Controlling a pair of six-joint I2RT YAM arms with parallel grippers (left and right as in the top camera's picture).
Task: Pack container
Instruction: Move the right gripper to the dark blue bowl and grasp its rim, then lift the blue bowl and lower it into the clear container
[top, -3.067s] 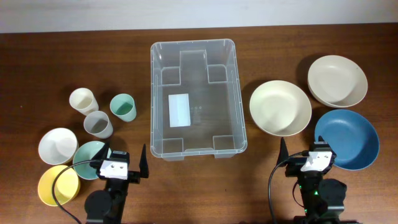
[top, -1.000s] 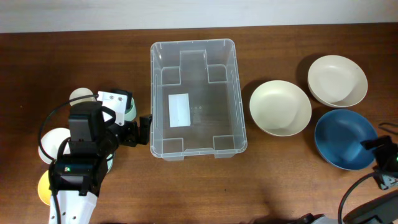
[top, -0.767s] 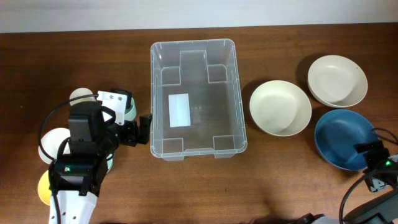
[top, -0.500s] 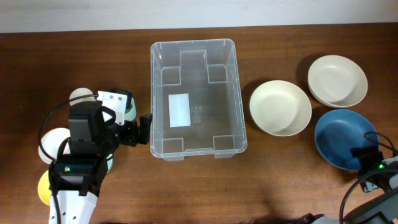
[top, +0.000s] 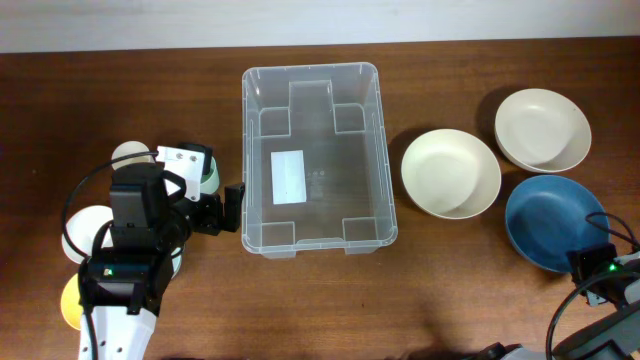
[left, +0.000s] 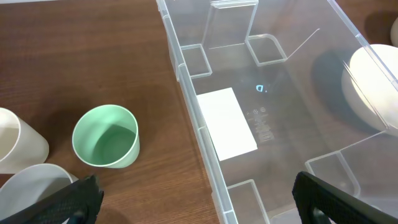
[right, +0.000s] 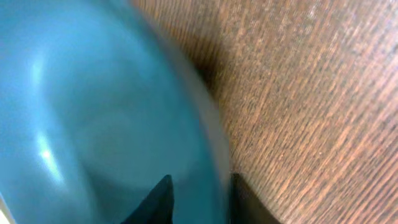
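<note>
The container (top: 312, 155), a large clear bin with a white label on its base, stands mid-table with nothing in it. My left gripper (top: 212, 212) hovers open over its near left wall (left: 189, 112), one finger on the cup side and the other over the bin; in the left wrist view the left gripper (left: 199, 208) holds nothing. At the right, my right gripper (top: 590, 262) is closing on the near rim of the blue bowl (top: 555, 222). In the right wrist view the right gripper (right: 199, 202) has one finger inside the blue bowl (right: 93, 112) and one outside.
Two cream bowls (top: 450, 173) (top: 542, 130) sit right of the bin. A green cup (left: 106, 135), a grey cup (left: 31, 186) and a cream cup (top: 128, 153) stand left of it, with a white bowl (top: 78, 232) and a yellow bowl (top: 72, 300) near the left arm.
My right gripper has moved right and down to the blue bowl's near rim and is closing its fingers there. The left arm has risen and moved sideways, staying open.
</note>
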